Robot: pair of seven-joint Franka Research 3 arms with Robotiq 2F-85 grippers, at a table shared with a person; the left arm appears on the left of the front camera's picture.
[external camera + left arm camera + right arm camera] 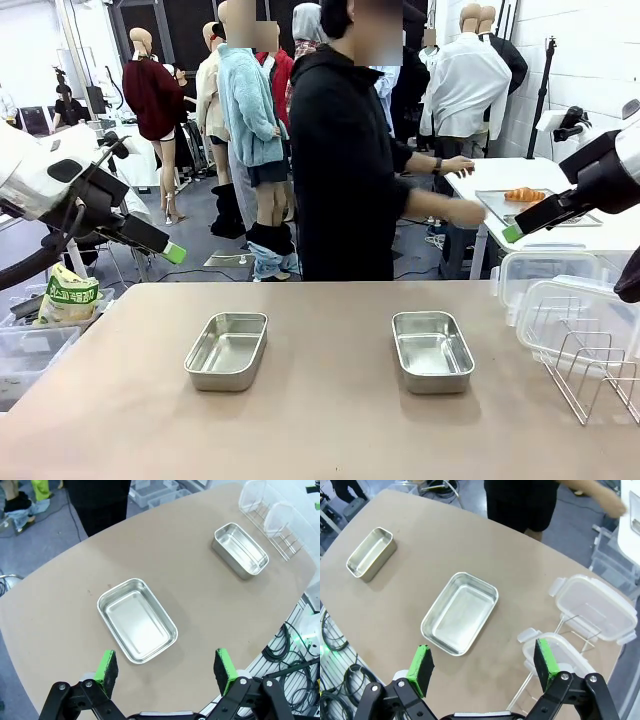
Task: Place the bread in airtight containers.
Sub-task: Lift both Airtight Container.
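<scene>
Two steel tins (227, 350) (432, 350) lie apart on the table (320, 425); both pairs of jaws gape wide.

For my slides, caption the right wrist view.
Open right end effector above an empty steel tin, with two clear lids propped in a wire rack nearby.

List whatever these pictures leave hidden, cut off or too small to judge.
- Front view: the croissant on the far tray is too small to count or check.
- Front view: the lids and wire rack are cut off by the right edge.
- Front view: the person's hand is blurred, so what it holds, if anything, is unclear.
</scene>
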